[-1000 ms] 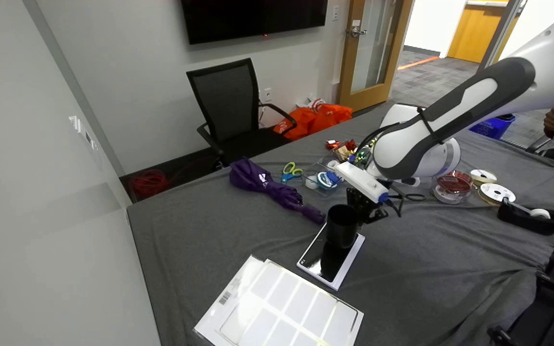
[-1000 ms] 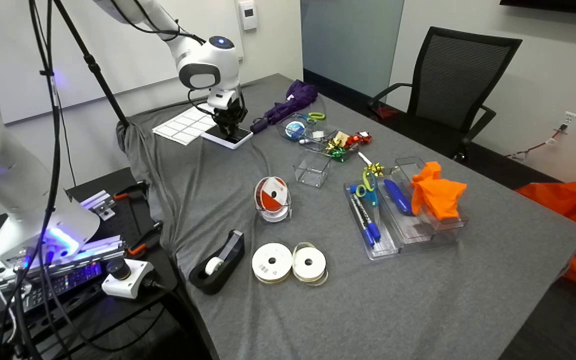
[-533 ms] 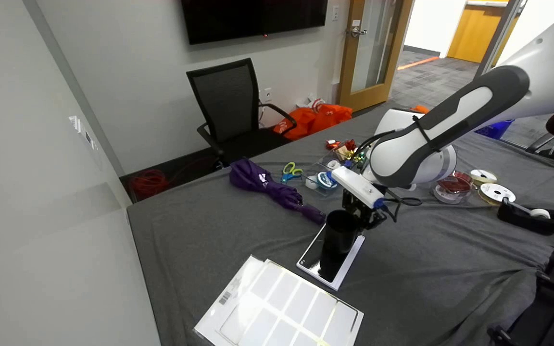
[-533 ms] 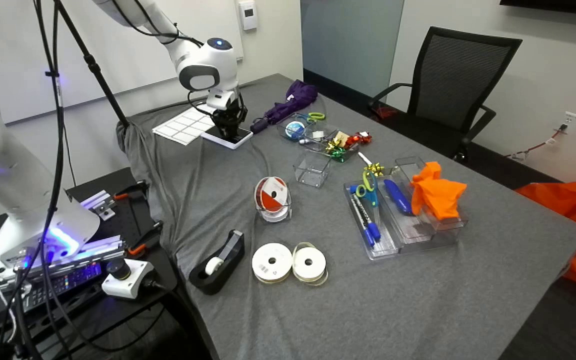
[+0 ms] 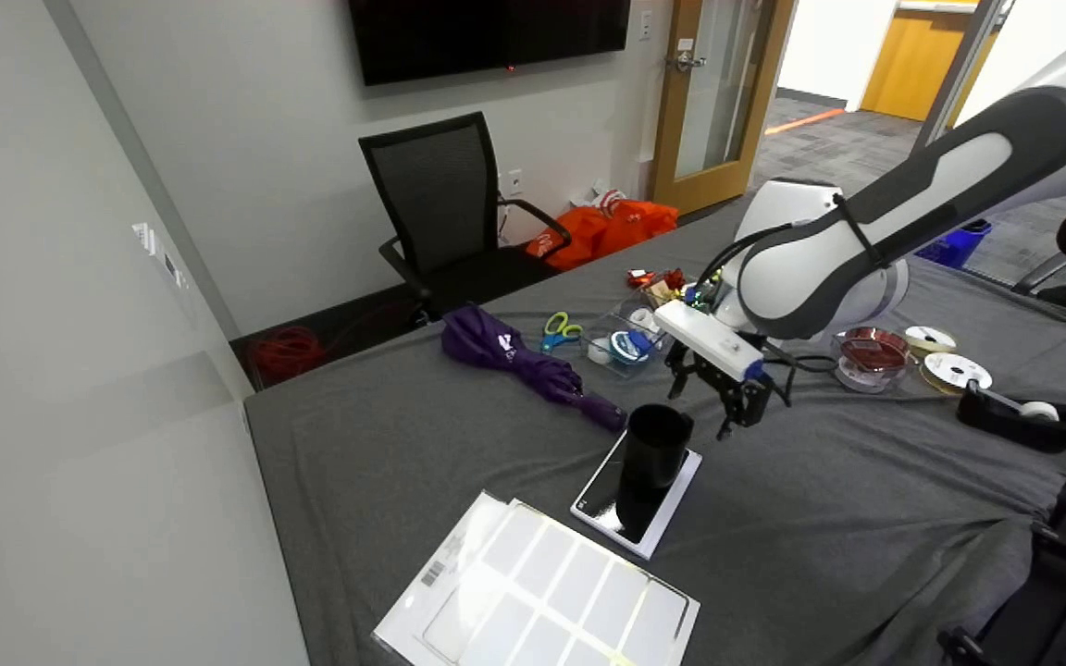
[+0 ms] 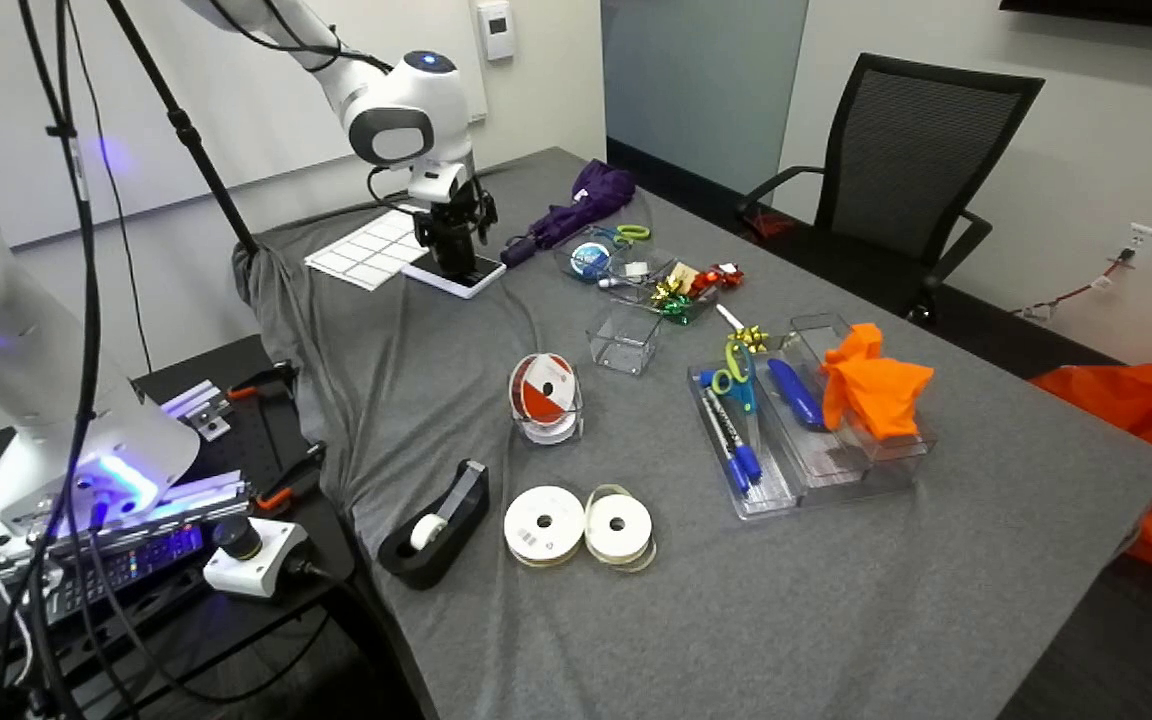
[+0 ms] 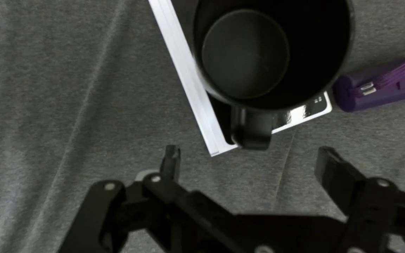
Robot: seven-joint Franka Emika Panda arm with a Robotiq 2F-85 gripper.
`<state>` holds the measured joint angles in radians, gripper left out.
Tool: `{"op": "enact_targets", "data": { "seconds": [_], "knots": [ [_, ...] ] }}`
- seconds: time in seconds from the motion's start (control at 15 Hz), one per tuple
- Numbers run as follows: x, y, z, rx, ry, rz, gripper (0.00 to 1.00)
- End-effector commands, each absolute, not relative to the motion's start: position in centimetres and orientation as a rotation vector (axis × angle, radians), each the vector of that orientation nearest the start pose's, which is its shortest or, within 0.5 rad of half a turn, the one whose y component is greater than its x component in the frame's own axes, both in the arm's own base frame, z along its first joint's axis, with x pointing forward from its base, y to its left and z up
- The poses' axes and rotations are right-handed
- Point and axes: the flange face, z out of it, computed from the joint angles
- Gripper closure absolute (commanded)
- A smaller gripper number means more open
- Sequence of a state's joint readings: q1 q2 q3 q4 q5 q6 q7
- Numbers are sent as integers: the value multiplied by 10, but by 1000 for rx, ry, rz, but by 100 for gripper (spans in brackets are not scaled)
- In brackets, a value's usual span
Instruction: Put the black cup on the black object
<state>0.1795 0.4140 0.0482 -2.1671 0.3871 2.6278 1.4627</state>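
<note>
The black cup (image 5: 651, 455) stands upright on the black object (image 5: 603, 488), a flat glossy rectangle with white edges. Seen from above in the wrist view, the cup (image 7: 246, 56) has its handle (image 7: 253, 131) turned towards my gripper (image 7: 249, 153), reaching over one edge of the black object (image 7: 223, 116). My jaws are spread wide, with only bare cloth visible between the fingers, and they are clear of the handle. In an exterior view the gripper (image 5: 700, 413) hangs just behind and above the cup; elsewhere the cup (image 6: 454, 254) is partly hidden by dark gripper parts.
A purple umbrella (image 5: 533, 368) lies close beside the black object. White printed sheets (image 5: 542, 592) are in front of it. Clear trays (image 6: 626, 268) with ribbons and bows, a ribbon spool box (image 6: 546, 398) and a tape dispenser (image 6: 436, 528) occupy the table further off.
The cup has come down slightly and settled on the black object. My gripper has opened, let go of it and drawn back and up, baring the handle.
</note>
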Motion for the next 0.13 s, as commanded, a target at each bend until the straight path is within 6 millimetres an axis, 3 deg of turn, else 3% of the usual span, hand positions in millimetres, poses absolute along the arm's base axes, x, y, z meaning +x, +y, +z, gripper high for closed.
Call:
{"op": "enact_targets", "data": {
  "seconds": [0.0,0.07],
  "knots": [
    [529,101,226,-2153,2095,183,0],
    [524,96,230,-2159,2091,176,0]
  ]
}}
